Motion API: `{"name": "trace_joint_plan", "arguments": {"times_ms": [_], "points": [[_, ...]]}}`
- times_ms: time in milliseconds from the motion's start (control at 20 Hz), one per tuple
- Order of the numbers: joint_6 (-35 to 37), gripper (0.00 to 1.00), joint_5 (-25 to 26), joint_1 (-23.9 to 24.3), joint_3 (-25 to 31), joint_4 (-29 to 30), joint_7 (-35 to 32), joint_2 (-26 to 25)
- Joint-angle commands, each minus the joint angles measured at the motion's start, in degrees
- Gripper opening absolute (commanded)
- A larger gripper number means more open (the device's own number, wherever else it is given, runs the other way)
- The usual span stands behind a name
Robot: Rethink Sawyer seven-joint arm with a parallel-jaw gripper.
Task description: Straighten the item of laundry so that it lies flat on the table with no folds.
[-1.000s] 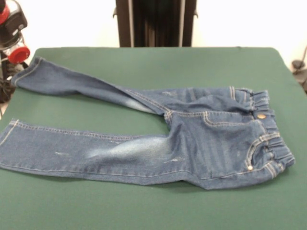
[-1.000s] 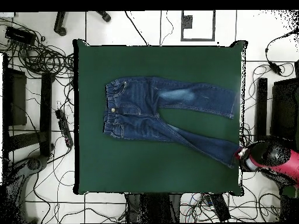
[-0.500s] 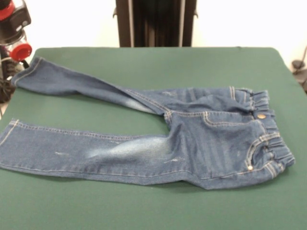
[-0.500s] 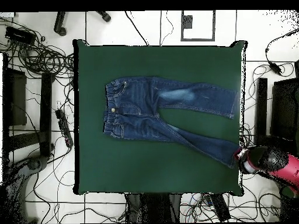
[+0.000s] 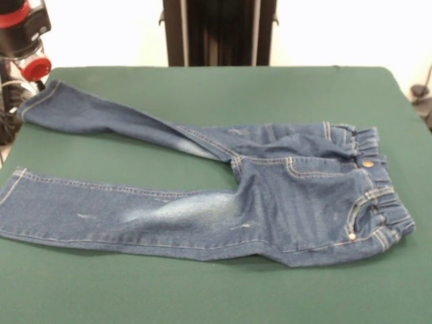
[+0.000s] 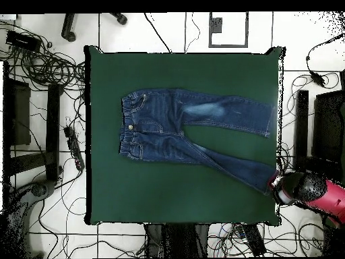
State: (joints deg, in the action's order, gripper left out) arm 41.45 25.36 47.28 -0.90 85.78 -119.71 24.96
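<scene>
The item of laundry, a small pair of blue denim jeans (image 5: 283, 202) (image 6: 162, 131), lies spread on the green table (image 5: 202, 88) (image 6: 168, 195). In the front view its waistband points right and its two legs run left. The nearer leg lies flat with a pale faded patch. The farther leg slants to the far left corner, and a fold of cloth bunches below the waistband (image 5: 297, 143). The red and black arm end with my gripper (image 5: 27, 54) (image 6: 281, 189) hangs at the table's edge beside that leg's cuff (image 5: 37, 101). It is clear of the cloth.
Tangled cables (image 6: 47, 67) and black stands (image 6: 20, 114) crowd the floor on the overhead view's left. More cables and a dark frame (image 6: 323, 128) lie on its right. A dark post (image 5: 219, 30) rises behind the table's far edge.
The arm end has crept slightly upward in the front view, beside the far cuff. The jeans have not moved.
</scene>
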Motion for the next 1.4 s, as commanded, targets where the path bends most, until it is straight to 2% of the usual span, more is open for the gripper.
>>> {"name": "trace_joint_plan", "arguments": {"times_ms": [50,600,750,1400], "points": [[-4.0,1.0,0.2,-3.1,1.0,5.9,-4.1,0.0],[-4.5,1.0,-0.6,-2.3,1.9,5.9,-2.3,1.6],[-5.9,1.0,-1.2,-1.6,2.7,7.9,-2.5,2.4],[-7.5,1.0,-4.9,-1.5,4.0,7.9,-4.9,1.0]]}}
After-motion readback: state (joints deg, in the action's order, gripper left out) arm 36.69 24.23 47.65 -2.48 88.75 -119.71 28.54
